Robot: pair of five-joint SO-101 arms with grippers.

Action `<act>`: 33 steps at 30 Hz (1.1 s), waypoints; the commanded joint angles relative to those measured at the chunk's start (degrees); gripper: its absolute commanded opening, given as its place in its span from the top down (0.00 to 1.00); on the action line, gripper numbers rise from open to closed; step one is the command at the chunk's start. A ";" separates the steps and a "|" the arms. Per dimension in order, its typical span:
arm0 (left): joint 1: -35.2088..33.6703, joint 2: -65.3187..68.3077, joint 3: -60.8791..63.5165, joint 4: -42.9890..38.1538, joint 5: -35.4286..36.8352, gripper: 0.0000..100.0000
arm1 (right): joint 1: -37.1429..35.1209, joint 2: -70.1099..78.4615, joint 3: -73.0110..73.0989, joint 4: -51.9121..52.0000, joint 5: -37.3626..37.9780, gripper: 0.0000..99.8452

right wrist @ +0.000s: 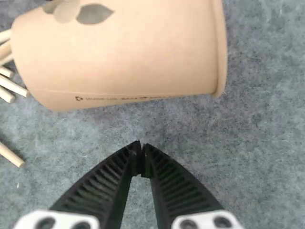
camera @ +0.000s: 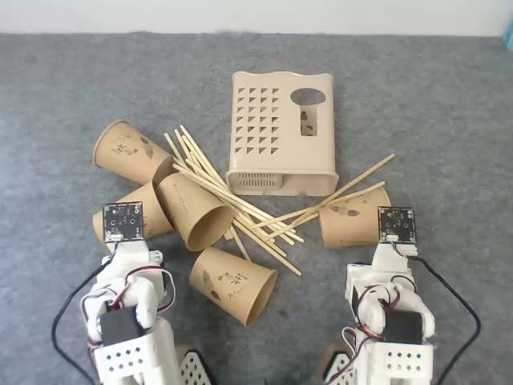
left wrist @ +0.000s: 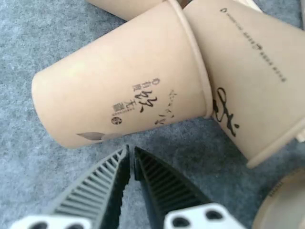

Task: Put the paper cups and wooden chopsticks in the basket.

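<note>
Several brown paper cups lie on their sides on the grey mat. One cup (camera: pixel 128 151) is at the far left, another (camera: pixel 192 210) in the middle, a third (camera: pixel 232 285) nearest the front. Wooden chopsticks (camera: pixel 232 200) are strewn between them in a loose pile. The beige basket (camera: pixel 280 136) lies behind them with its perforated wall facing up. My left gripper (left wrist: pixel 132 155) is shut and empty, just short of a cup (left wrist: pixel 124 81) that touches a second cup (left wrist: pixel 252 71). My right gripper (right wrist: pixel 141 148) is shut and empty, a little short of another cup (right wrist: pixel 124 52), (camera: pixel 353 223).
Chopstick ends (right wrist: pixel 7 81) poke out beside the right cup. Another cup's rim (left wrist: pixel 286 205) lies close beside the left gripper. Both arm bases stand at the front edge. Bare mat stretches to the far left and far right of the basket.
</note>
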 commanded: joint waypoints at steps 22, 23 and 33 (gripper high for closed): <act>-0.18 -0.09 -10.07 -0.09 -0.18 0.99 | 0.84 -0.84 -7.47 2.77 0.70 0.99; -0.18 -0.09 -11.21 0.00 -0.35 0.99 | 0.84 -0.84 -8.79 2.77 0.70 0.99; -0.18 0.44 -26.15 0.44 -0.18 0.99 | 0.40 -0.84 -11.16 -6.64 8.00 0.99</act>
